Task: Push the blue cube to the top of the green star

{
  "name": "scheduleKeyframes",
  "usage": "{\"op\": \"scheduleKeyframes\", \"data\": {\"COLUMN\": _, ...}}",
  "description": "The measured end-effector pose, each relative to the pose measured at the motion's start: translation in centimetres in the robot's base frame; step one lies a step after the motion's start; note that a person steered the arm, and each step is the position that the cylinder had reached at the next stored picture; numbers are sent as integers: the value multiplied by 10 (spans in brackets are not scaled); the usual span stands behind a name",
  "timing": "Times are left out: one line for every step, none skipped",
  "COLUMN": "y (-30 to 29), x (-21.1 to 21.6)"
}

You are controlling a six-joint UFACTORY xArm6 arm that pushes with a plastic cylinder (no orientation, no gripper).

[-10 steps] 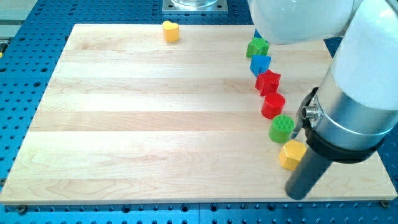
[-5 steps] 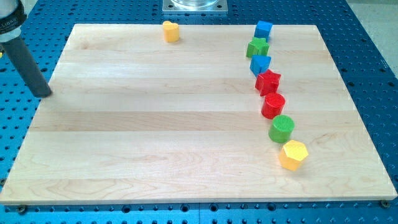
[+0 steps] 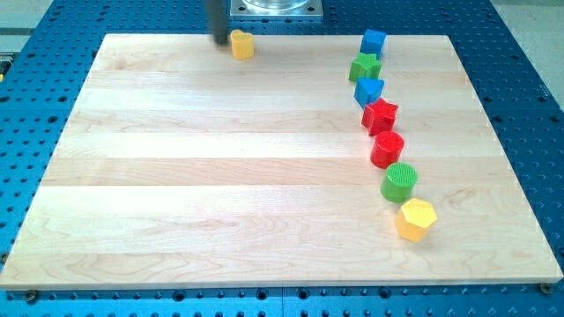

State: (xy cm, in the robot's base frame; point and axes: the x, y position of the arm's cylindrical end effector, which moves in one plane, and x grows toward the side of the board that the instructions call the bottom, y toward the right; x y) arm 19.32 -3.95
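rod (image 3: 216,19) upper part cut off by view's top | metal base (image 3: 275,7) cropped too

It looked like a lab bench; my wooden board (image 3: 220,176) lay on a blue perforated table (image 3: 520,97).

You've got a pale wood board (image 3: 220,176) with lengthwise grain stripes, sitting on a bright blue table (image 3: 529,88) dotted with a grid of small dark holes. Take the red star (image 3: 380,115) as your anchor: toward the view's top from it you see a blue block (image 3: 368,90), a green star (image 3: 365,67), then a lighter blue cube (image 3: 374,41). Toward the view's bottom from it: a red cylinder (image 3: 387,149), a green ribbed cylinder (image 3: 399,182), a yellow hexagon (image 3: 415,218). Far to the star's left there's a yellow block (image 3: 241,44) and my tip (image 3: 218,40), dark grey.
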Motion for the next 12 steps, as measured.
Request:
{"op": "scheduleKeyframes", "data": {"y": 103, "x": -1}}
{"op": "scheduleKeyframes", "data": {"y": 157, "x": -2}}
{"op": "scheduleKeyframes", "data": {"y": 169, "x": -2}}
{"op": "scheduleKeyframes", "data": {"y": 219, "x": -2}}
{"op": "scheduleKeyframes", "data": {"y": 244, "x": 1}}
{"op": "scheduleKeyframes", "data": {"y": 221, "x": 17}}
{"op": "scheduleKeyframes", "data": {"y": 202, "x": 26}}
{"op": "scheduleKeyframes", "data": {"y": 194, "x": 30}}
{"op": "scheduleKeyframes", "data": {"y": 189, "x": 31}}
{"op": "scheduleKeyframes", "data": {"y": 188, "x": 31}}
{"op": "scheduleKeyframes", "data": {"y": 186, "x": 31}}
{"op": "scheduleKeyframes", "data": {"y": 183, "x": 31}}
